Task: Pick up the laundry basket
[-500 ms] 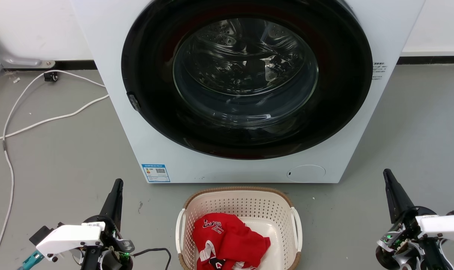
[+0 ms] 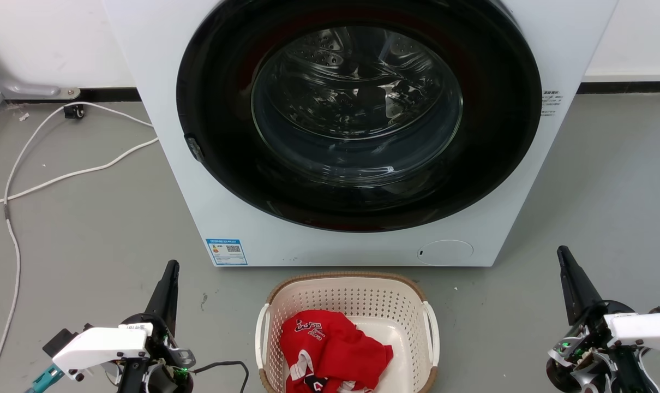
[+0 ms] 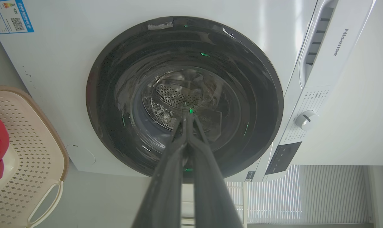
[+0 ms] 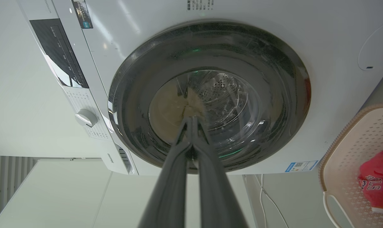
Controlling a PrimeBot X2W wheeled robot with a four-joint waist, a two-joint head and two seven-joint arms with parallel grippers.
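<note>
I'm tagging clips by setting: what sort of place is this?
Probably a laundry corner of a utility room or lab: a front-loading washing machine stands on a bare grey floor, with a laundry basket holding a red garment before it.

You've got a grey floor [image 2: 90, 234] w/ the washing machine [image 2: 210, 218] standing on it. The laundry basket [image 2: 352, 297] sits just in front of the machine, approx. below its door. A white cable [image 2: 117, 159] trails across the floor left of the machine.
</note>
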